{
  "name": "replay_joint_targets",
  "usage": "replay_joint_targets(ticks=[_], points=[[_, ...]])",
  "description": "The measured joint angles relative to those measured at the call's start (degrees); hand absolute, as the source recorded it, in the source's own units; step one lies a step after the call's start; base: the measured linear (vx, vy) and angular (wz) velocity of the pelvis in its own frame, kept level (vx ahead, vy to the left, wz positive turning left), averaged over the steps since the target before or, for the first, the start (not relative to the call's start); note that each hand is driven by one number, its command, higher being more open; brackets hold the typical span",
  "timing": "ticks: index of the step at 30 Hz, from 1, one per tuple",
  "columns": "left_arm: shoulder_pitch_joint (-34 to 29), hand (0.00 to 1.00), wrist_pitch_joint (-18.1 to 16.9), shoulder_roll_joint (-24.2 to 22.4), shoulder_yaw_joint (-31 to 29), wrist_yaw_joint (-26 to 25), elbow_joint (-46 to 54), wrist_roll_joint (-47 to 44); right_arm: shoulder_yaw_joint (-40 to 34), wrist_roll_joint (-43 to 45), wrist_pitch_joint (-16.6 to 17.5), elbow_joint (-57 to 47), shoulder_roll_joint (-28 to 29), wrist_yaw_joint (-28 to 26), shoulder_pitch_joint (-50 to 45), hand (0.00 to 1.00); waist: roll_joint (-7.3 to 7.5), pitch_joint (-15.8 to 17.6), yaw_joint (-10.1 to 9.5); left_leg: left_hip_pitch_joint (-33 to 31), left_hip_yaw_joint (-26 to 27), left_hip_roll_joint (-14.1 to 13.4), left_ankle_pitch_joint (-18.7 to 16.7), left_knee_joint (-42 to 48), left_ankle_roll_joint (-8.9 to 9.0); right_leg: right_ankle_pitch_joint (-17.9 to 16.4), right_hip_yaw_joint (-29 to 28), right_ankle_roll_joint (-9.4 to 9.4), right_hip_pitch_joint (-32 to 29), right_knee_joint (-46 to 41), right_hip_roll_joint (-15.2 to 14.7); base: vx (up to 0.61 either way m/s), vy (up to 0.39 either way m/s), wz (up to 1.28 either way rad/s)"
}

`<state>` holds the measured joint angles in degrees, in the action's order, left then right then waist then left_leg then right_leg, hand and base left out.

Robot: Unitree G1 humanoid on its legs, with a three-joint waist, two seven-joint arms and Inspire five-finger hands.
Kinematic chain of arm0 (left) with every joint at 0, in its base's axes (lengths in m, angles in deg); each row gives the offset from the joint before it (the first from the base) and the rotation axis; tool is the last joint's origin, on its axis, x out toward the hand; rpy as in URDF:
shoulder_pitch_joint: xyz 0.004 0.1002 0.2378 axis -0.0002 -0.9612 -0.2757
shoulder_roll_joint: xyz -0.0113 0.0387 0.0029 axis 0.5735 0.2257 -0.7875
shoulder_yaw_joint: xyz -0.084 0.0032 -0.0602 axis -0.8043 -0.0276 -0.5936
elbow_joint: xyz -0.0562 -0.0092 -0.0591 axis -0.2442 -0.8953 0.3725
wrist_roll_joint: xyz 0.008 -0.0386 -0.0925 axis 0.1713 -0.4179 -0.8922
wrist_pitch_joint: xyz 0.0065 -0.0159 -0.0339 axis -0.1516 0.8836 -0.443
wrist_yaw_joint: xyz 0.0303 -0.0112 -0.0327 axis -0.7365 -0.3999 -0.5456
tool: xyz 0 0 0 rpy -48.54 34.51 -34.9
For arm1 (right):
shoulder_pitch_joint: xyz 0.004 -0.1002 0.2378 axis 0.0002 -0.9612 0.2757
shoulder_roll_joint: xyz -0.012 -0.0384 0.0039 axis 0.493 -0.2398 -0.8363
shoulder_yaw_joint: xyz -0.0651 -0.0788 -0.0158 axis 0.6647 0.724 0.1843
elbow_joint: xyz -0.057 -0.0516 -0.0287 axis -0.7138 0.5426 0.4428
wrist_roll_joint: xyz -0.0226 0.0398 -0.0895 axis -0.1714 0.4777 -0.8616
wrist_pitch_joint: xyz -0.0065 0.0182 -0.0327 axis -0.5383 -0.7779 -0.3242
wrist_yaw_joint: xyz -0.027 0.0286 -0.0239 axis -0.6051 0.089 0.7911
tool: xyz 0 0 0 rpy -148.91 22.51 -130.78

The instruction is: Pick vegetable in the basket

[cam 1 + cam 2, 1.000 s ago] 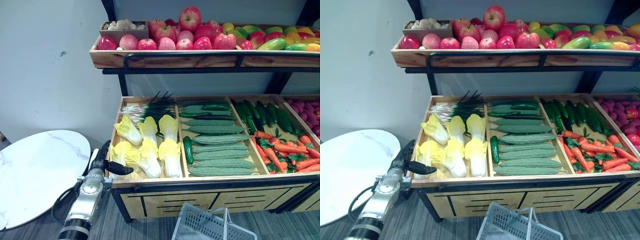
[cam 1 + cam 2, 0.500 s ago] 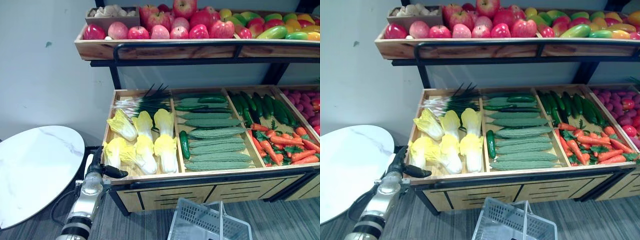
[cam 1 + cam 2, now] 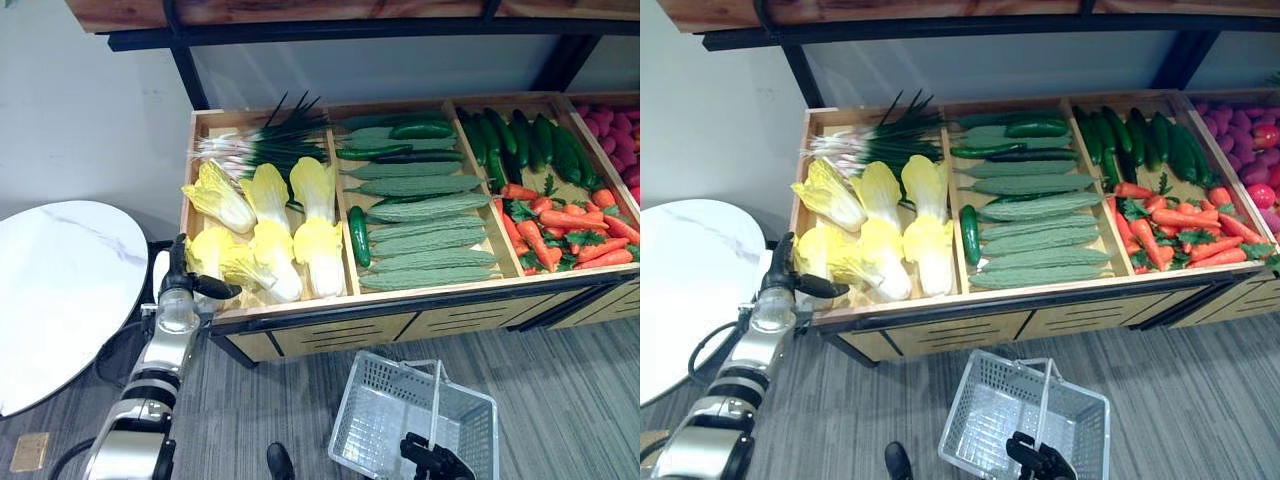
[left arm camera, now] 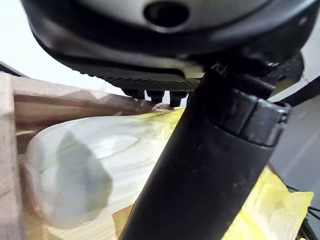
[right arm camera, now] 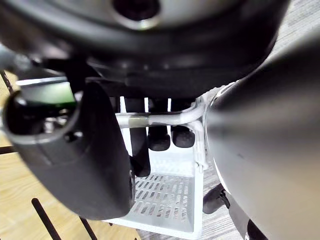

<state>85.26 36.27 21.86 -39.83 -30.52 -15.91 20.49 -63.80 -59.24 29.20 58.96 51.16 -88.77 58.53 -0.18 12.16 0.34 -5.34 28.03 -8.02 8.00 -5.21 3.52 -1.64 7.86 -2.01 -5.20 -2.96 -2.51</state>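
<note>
Left hand [image 3: 185,283]: fingers loose and pointing up, thumb stuck out sideways, nothing in it. It sits at the front-left corner of the wooden bin [image 3: 300,308], just beside the nearest of the napa cabbages [image 3: 240,265]; can't tell if it touches. Cabbages lie in the left compartment, bitter gourds [image 3: 425,235] in the next one, carrots [image 3: 570,235] further right. Marble table [image 3: 60,290] is beside the left arm, which reaches up steeply. Right hand [image 5: 160,135] is low, fingers curled round the basket handle [image 5: 167,119]; basket [image 3: 372,400] sits in front of the bin.
</note>
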Motion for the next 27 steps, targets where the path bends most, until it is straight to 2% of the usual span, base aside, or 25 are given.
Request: replay_joint_targets(ticks=[4,15,22,27], points=[[2.61,1.00,3.02,1.07,1.81,-0.57,-0.39,0.12,-0.01,0.00,-0.01,0.03,-0.34,-0.19,0.06,0.00,-0.53,0.38,0.10,0.01,-0.15,0.06,0.10,0.01,-0.01,0.01,0.01,0.00,-0.01,-0.10,-0.06,0.00,0.000,0.00],[3.80,1.00,6.20,1.77,3.73,-0.84,-0.38,3.37,-0.15,0.00,0.16,-0.19,-1.09,-1.21,0.09,0.00,-0.99,0.65,0.95,0.06,-0.47,0.46,0.59,0.03,0.61,0.03,0.34,-0.03,-0.01,-0.76,-0.64,-0.01,-0.001,0.00],[3.80,1.00,6.24,2.08,4.48,-0.64,0.36,4.65,-0.22,0.00,0.15,-0.40,-1.18,-1.35,0.10,0.00,-1.19,0.72,1.61,0.25,-0.48,0.65,0.59,0.03,0.61,0.26,0.32,-0.40,-0.11,-0.91,-0.89,-0.01,0.000,0.00],[3.78,1.00,6.02,1.57,8.82,0.82,5.61,6.08,-0.30,0.01,0.15,-0.50,-1.33,-1.40,0.28,0.00,-1.59,0.74,2.69,0.34,-0.48,0.88,0.62,0.02,0.58,0.46,0.31,-0.71,-0.02,-0.85,-1.14,0.00,0.000,0.00]])
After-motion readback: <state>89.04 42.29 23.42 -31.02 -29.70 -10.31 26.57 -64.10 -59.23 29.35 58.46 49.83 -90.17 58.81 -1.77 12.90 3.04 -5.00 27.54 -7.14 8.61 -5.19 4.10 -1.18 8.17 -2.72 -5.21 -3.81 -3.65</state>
